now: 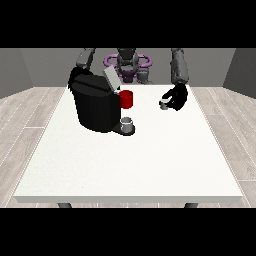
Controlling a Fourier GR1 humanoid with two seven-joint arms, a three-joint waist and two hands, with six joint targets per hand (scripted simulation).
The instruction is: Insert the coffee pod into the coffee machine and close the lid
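Note:
A black coffee machine (pixel 95 106) stands on the white table (pixel 130 160) at the view's left, its grey lid (pixel 111 78) tilted up and open. A small grey cup (pixel 127 123) sits on the machine's front tray. The hand at the view's right (pixel 176 96) hovers over the table's far right part with its fingers curled round a small grey coffee pod (pixel 163 104). The hand at the view's left (pixel 75 76) is behind the machine's top and mostly hidden.
A red pod holder juts out from the machine's right side, above the cup. The table's far edge runs close behind the machine and the hands. The table's front edge lies near the camera.

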